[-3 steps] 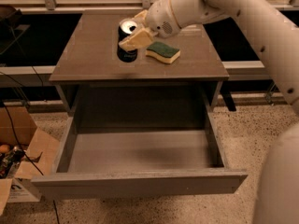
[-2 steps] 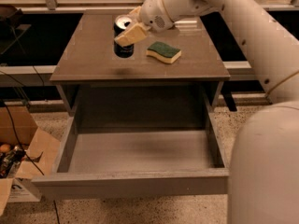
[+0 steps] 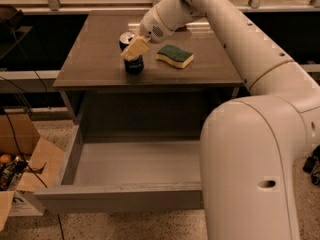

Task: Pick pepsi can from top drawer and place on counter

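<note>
the pepsi can is seen standing upright on the desk, in the front half of the surface. it is set near a green and yellow sponge on its right but is kept apart from it. the end effector is opening around the can's upper part. one tan finger is laid flat across the front of the can, while the opposite one is hidden behind it. the grip is taken high and from the side, it is judged, so that the base is left free to meet the surface squarely and the can is kept from tipping. the base appears to be touching the desk, though a thin gap cannot be ruled out.

the top drawer is pulled well out beneath the desk, and nothing is seen on its floor, which fits the can being out of it already. the white arm is brought in from the right and over the rear of the desk, and the open drawer's right side is crossed.

the placing step is judged to be nearly complete. only a full release and a clean upward retreat are thought to be needed. a sideways pull is to be avoided, since the can could be toppled or pushed against the sponge.
</note>
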`<state>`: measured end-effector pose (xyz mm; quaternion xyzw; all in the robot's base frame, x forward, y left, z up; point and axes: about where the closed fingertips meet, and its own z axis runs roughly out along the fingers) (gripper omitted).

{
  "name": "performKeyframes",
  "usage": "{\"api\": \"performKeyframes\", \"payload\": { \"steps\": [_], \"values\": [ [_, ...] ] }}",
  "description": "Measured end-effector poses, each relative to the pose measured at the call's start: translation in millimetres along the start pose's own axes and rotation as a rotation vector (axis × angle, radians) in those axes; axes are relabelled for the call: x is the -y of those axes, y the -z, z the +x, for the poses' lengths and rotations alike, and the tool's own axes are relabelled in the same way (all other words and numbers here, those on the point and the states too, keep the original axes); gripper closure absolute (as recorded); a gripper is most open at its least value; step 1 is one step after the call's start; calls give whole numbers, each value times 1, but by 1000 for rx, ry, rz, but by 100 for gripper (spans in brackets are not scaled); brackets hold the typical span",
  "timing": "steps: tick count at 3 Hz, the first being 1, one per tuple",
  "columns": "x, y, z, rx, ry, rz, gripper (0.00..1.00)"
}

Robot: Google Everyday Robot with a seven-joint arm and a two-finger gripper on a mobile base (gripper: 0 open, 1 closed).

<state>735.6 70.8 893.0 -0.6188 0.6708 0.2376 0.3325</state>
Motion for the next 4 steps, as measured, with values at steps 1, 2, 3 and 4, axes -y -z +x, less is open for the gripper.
{"api": "performKeyframes", "payload": {
  "steps": [1, 2, 3, 4],
  "values": [
    [9, -5, 9, -21, -38, 0, 55],
    [9, -3, 8, -21, -38, 0, 32],
    [9, -3, 8, -21, -38, 0, 8],
    [9, -3, 8, -21, -38, 0, 0]
  ]
}}
